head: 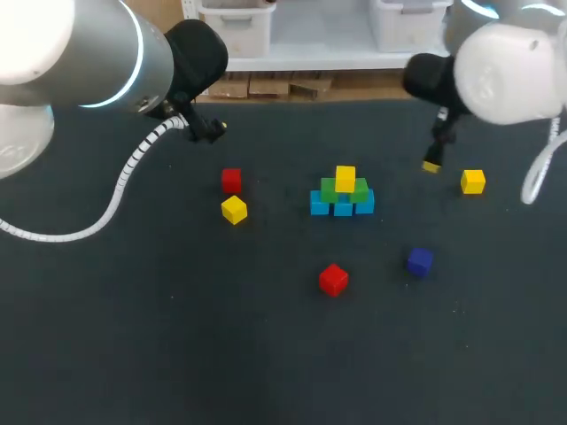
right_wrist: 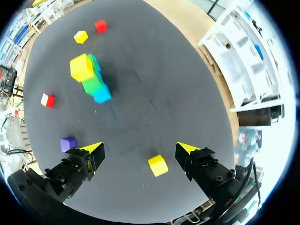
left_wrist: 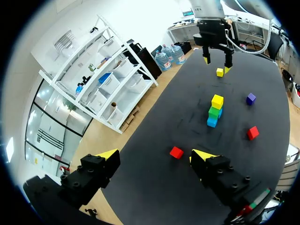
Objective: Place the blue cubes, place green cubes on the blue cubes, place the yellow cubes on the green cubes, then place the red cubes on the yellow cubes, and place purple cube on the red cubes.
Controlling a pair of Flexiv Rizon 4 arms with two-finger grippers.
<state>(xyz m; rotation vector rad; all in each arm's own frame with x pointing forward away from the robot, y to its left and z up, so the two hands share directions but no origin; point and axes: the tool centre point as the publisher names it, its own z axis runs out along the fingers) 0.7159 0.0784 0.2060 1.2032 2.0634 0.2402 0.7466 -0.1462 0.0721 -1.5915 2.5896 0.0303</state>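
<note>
— Right wrist: shows right gripper (right_wrist: 140, 149) spread, yellow cube (right_wrist: 158, 165) under it, untouched, stack (right_wrist: 93, 84) ahead.
— Left wrist: shows left gripper (left_wrist: 154, 157) spread too, red cube (left_wrist: 176, 152) ahead. Cannot confirm either spread from overhead.

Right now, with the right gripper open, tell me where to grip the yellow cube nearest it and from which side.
Take the yellow cube by two opposite side faces, coming straight down from above. It lies flat and alone, sides free, just ahead of the open right gripper; turning the fingers square to its faces would probably help.
</note>
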